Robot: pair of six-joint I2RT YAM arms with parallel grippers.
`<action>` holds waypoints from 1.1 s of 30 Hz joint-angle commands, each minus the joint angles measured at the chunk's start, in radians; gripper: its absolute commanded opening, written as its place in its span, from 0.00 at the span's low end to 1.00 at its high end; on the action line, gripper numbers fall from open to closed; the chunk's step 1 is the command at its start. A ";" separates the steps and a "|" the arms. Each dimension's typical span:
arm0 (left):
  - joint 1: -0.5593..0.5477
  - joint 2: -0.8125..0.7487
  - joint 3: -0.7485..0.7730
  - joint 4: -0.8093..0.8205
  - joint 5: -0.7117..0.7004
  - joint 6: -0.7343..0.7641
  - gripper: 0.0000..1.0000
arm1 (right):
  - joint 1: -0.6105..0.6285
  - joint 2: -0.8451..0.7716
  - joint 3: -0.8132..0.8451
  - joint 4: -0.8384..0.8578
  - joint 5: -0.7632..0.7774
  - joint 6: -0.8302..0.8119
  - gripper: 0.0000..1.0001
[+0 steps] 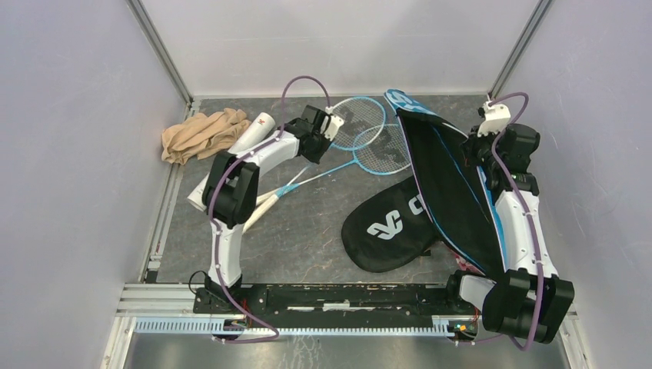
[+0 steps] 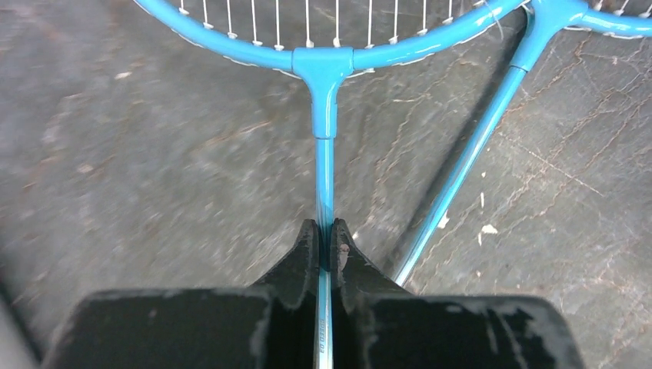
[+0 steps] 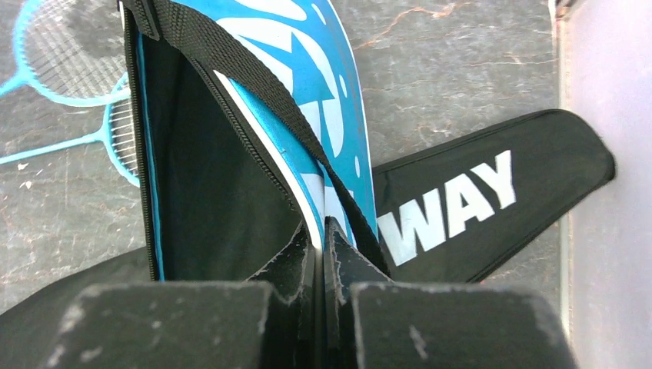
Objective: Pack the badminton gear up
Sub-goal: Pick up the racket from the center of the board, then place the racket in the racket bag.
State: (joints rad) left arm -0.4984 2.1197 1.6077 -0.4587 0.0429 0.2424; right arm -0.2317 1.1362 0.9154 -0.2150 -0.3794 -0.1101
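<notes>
Left wrist view: our left hand (image 2: 326, 232) clamps the blue racket (image 2: 325, 146) by its shaft; right wrist view: our right hand (image 3: 321, 231) pinches the blue cover (image 3: 311, 84).

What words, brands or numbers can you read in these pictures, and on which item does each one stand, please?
"WAY": white letters on the black cover; its start is hidden behind the blue cover.
"C" beside a white logo: same black cover, top view.
Blue cover: white graphics, no whole word readable.
White tube: red mark, too small to read.
Blue racket shaft: tiny print, too blurred.
</notes>
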 commanded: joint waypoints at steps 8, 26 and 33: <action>0.001 -0.302 0.048 -0.100 -0.150 -0.023 0.02 | 0.095 -0.019 0.140 0.050 0.303 0.050 0.00; -0.317 -0.495 -0.111 -0.221 -0.417 0.073 0.02 | 0.308 0.099 0.147 0.134 0.585 0.130 0.00; -0.380 -0.450 -0.093 -0.259 -0.416 0.059 0.02 | 0.328 0.123 0.146 0.138 0.582 0.141 0.00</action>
State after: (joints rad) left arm -0.8471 1.6802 1.4940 -0.7090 -0.3492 0.2829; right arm 0.0792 1.2488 1.0340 -0.1696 0.1719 -0.0010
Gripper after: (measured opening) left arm 0.053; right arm 0.040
